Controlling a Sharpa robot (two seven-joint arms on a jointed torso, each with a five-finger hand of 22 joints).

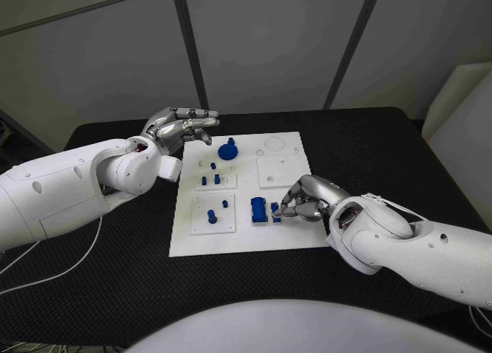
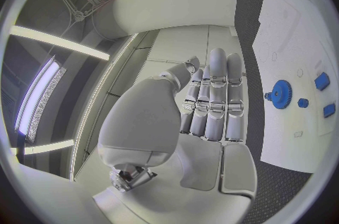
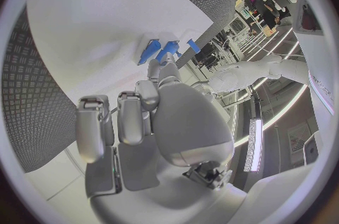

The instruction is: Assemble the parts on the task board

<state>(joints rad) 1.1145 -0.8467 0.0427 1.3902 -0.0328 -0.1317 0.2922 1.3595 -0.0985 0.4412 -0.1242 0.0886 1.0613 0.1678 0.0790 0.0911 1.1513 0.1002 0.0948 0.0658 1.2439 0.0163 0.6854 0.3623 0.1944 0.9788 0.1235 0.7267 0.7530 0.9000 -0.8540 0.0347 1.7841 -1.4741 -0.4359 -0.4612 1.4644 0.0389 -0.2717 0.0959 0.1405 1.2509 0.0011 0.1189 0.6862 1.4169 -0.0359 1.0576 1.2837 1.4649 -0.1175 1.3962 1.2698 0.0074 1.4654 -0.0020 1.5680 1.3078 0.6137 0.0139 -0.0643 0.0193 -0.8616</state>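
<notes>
In head view, I see right hand (image 3: 152,116) pinching a part (image 3: 169,50); left hand (image 2: 212,99) flat, holding nothing.

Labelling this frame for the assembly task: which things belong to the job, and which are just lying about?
Job:
- task board
- blue gear
- blue block
- small blue pegs
- small blue part, at the right hand's fingers
- right hand
- left hand, over the board's far left corner, holding nothing

Lying about:
- white cable
- black table
</notes>
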